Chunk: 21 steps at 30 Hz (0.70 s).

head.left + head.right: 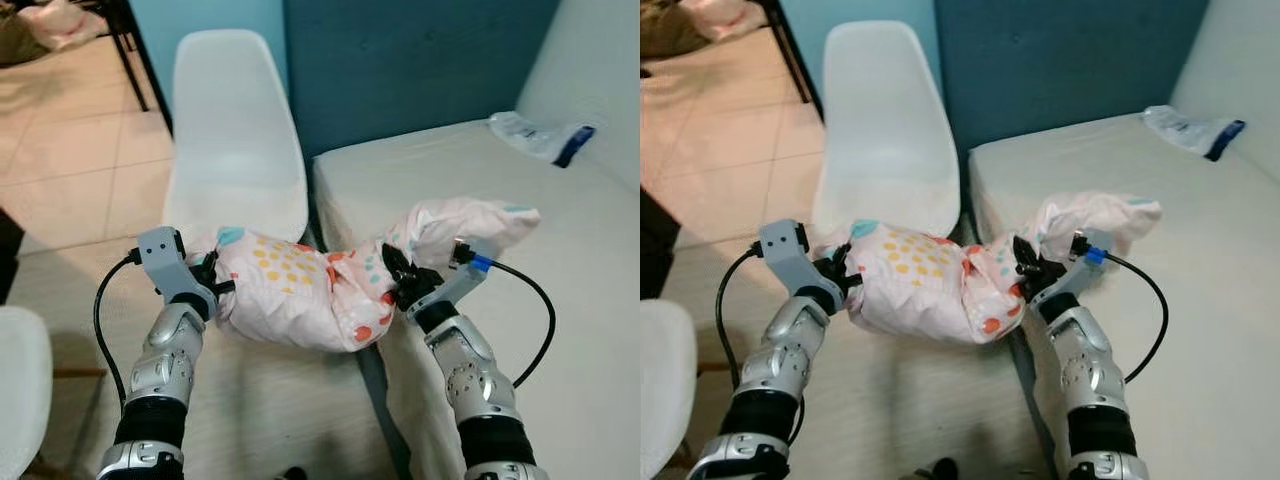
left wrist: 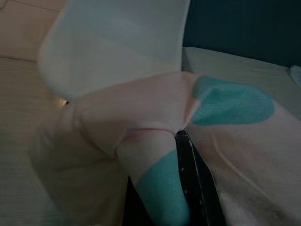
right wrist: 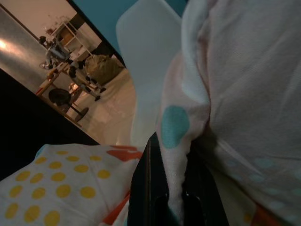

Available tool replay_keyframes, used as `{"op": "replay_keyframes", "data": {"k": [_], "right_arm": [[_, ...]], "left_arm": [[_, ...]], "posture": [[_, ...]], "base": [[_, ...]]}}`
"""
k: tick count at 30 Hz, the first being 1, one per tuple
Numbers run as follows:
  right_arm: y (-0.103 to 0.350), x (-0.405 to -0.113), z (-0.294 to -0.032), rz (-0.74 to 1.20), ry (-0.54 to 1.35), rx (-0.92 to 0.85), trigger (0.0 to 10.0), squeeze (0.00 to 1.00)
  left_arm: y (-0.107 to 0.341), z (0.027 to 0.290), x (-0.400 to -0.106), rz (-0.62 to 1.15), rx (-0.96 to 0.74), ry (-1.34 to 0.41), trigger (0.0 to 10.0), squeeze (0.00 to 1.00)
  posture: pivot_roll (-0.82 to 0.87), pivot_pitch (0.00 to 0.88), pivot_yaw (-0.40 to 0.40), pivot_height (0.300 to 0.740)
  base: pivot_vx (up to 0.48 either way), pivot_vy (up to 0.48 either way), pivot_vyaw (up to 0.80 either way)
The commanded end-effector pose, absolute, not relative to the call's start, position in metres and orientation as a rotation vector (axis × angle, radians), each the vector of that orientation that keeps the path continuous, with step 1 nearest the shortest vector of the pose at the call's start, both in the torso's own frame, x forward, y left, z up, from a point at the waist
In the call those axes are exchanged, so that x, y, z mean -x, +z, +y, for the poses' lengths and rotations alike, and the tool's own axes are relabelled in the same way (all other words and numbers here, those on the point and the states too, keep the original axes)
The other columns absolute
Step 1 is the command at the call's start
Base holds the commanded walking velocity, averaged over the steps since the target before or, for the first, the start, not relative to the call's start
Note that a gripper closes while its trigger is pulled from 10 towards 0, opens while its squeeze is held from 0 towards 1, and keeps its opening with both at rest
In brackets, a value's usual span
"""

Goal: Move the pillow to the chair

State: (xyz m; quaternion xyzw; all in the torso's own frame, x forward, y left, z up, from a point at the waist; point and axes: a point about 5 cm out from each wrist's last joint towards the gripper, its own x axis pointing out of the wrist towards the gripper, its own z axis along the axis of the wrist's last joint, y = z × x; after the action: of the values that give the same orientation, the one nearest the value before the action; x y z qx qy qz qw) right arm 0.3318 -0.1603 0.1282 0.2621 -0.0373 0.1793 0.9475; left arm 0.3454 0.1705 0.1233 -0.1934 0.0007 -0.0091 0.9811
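Observation:
A pale pink pillow (image 1: 300, 285) with yellow, teal and orange dots hangs between my two grippers, partly over the front edge of a white chair (image 1: 235, 140) and partly over the bed's corner. My left gripper (image 1: 207, 278) is shut on the pillow's left end, fabric pinched between its fingers (image 2: 190, 183). At the pillow's right part my right gripper (image 1: 398, 277) is shut on a fold of cloth, seen between the black fingers (image 3: 146, 188). The pillow's right end (image 1: 470, 225) is held above the mattress.
The bed (image 1: 560, 300) with a beige sheet fills the right side, a plastic bag (image 1: 540, 135) lying at its far corner. A teal headboard wall (image 1: 420, 60) stands behind. Another white seat edge (image 1: 20, 385) is at the lower left. Tiled floor (image 1: 70, 150) lies left of the chair.

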Motion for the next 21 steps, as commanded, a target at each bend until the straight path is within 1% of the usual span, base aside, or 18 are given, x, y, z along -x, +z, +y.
{"op": "replay_keyframes", "data": {"k": [1,8,9,12,13,18,21], "right_arm": [[0.134,-0.332,-0.152,-0.101,0.419,-0.535,10.0,0.0],[0.134,-0.333,-0.151,-0.097,0.418,-0.535,10.0,0.0],[0.132,-0.335,-0.153,-0.086,0.386,-0.533,10.0,0.0],[0.128,-0.338,-0.157,-0.056,0.321,-0.544,10.0,0.0],[0.122,-0.341,-0.161,-0.009,0.276,-0.514,10.0,0.0],[0.125,-0.34,-0.163,-0.043,0.283,-0.538,10.0,0.0],[0.128,-0.34,-0.162,-0.058,0.293,-0.545,10.0,0.0]], "left_arm": [[0.122,0.166,-0.346,0.005,0.368,-0.03,10.0,0.0],[0.123,0.165,-0.346,0.003,0.363,-0.027,10.0,0.0],[0.123,0.165,-0.347,0.004,0.36,-0.029,10.0,0.0],[0.123,0.165,-0.347,0.006,0.354,-0.033,10.0,0.0],[0.123,0.163,-0.348,0.004,0.353,-0.045,10.0,0.0],[0.124,0.16,-0.348,0.0,0.341,-0.069,10.0,0.0],[0.125,0.16,-0.348,-0.002,0.338,-0.072,10.0,0.0]], "posture": [[-0.06,0.154,0.028,0.74],[-0.06,0.148,0.031,0.74],[-0.06,0.146,0.033,0.74],[-0.06,0.145,0.035,0.74],[-0.06,0.147,0.036,0.74],[-0.06,0.148,0.04,0.74],[-0.06,0.148,0.039,0.74]], "base": [[0.0,0.0,0.77],[0.0,0.0,0.77],[0.0,0.0,0.78],[0.0,0.0,0.0],[0.0,0.0,0.0],[0.0,0.0,0.0],[0.289,0.0,0.0]]}}
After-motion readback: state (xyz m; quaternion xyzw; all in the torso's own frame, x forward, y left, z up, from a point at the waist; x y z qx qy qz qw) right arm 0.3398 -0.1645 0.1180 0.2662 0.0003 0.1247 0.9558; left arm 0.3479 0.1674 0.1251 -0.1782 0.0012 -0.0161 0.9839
